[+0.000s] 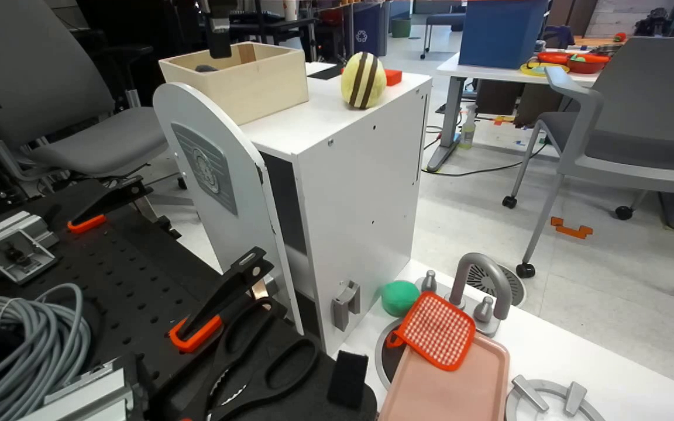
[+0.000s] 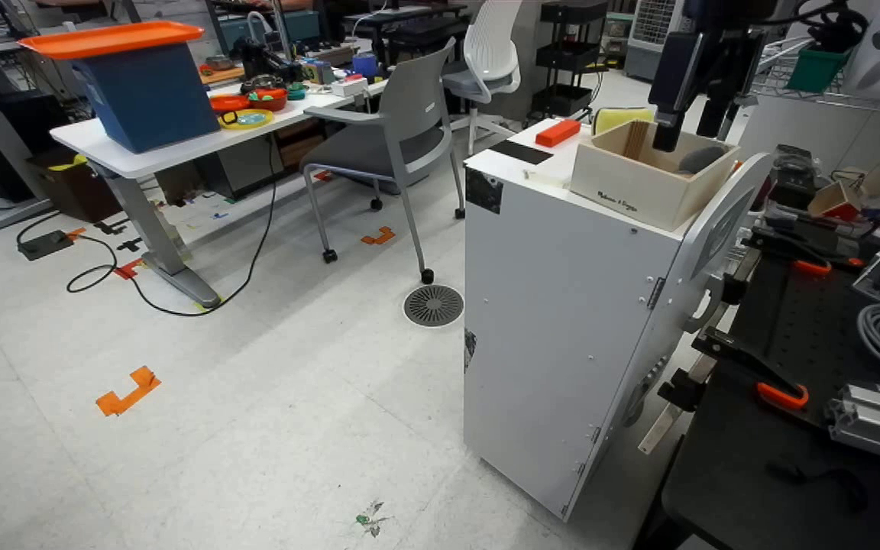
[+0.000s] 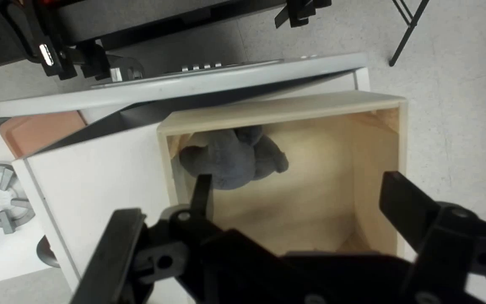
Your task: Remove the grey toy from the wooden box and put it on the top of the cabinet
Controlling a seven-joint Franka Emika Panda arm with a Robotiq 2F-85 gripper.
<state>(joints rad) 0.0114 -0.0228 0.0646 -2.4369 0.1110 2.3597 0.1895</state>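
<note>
Surface is the white tabletop (image 1: 308, 126) of the cabinet (image 1: 366, 193); wooden box (image 1: 272, 88) stands at its edge by the rounded white panel (image 1: 243, 234), striped toy (image 1: 364, 80) near the right edge in an exterior view, red block (image 2: 558, 133) toward a far corner, black patch (image 2: 520, 153) at another corner. Room: pale floor (image 2: 279, 428), grey chair (image 1: 641, 111), desk (image 2: 157, 158) with a blue bin (image 1: 501, 35), black perforated bench (image 1: 138, 263) near the panel. Wrist view: fingers (image 3: 407, 207) dark, slightly blurred, blocking part of the box floor; an exterior view crops them at the top. Box wall hides most of the grey toy (image 3: 230, 158) in an exterior view; yellow thing (image 2: 622, 118) behind the box, partly hidden, can't make it out. Fingers wide apart over the box opening. Grey toy lies inside the box, in a corner on the panel side, right by one fingertip in the wrist view, contact can't be told; second fingertip is well apart from it, overlapping the opposite box wall.
</note>
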